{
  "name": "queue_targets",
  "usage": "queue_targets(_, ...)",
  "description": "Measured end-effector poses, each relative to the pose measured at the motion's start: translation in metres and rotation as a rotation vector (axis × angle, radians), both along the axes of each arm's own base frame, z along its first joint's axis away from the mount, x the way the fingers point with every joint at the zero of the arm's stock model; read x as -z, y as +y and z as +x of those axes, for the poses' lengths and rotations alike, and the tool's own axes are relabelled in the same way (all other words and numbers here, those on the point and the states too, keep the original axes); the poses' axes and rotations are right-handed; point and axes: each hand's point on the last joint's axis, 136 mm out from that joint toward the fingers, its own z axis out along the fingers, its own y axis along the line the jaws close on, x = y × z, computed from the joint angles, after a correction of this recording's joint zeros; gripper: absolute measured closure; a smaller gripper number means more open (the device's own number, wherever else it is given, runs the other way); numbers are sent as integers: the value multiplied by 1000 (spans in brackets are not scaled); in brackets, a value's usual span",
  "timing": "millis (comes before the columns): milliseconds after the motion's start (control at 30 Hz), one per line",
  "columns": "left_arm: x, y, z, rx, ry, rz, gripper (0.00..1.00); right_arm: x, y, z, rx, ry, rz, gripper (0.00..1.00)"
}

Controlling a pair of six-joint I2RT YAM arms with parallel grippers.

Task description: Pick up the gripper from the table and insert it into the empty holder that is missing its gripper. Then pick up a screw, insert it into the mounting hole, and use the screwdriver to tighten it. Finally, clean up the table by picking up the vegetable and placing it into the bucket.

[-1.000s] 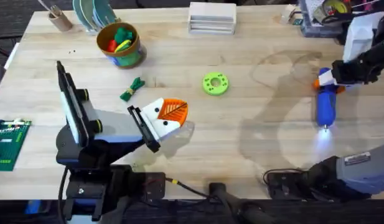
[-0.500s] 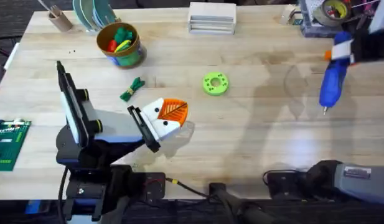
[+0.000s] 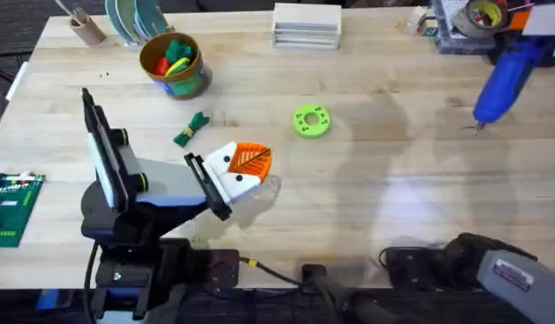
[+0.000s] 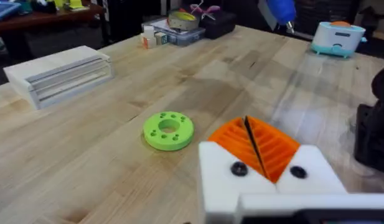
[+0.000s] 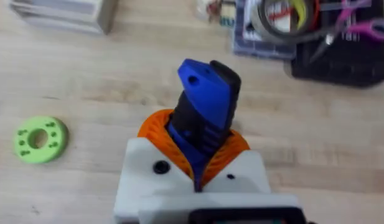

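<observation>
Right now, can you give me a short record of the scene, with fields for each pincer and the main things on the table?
right pincer: shut on the screwdriver, held above the table's far right
left pincer: shut, low over the table
vegetable: lying on the table, not in the bucket
bucket: far left, already holds toys
green disc: flat on the table, near the middle

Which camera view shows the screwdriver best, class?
The overhead view: the screwdriver shows nearly whole, blue body down to its metal tip. The right wrist view shows its back end in the right gripper; the left wrist view catches just its tip far off.
</observation>
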Motion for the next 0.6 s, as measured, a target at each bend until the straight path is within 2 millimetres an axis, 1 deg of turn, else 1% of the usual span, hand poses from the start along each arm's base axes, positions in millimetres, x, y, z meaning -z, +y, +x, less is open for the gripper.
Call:
queue_targets(33, 0, 0, 0, 0, 0, 0, 993, -4, 6, -1, -15, -29, -1, 973)
queue_targets(100, 0, 0, 0, 0, 0, 0, 993, -5, 22, 0, -51, -87, 11, 973)
queue_targets(200, 0, 0, 0, 0, 0, 0, 993, -1, 57, 9, -142, -195, 53, 973)
queue_targets(267, 0, 0, 0, 0, 0, 0, 993, -2, 89, 17, -226, -282, 86, 973)
queue_targets(300, 0, 0, 0, 0, 0, 0, 993, -7, 109, 19, -283, -337, 104, 973)
queue_targets(367, 0, 0, 0, 0, 0, 0, 993, -16, 149, 18, -395, -413, 140, 973)
queue_targets(467, 0, 0, 0, 0, 0, 0, 993, -38, 211, 5, -580, -519, 203, 973)
queue_targets(533, 0, 0, 0, 0, 0, 0, 993, -57, 245, -6, -685, -595, 244, 973)
queue_targets(600, 0, 0, 0, 0, 0, 0, 993, -73, 272, -17, -768, -666, 280, 973)
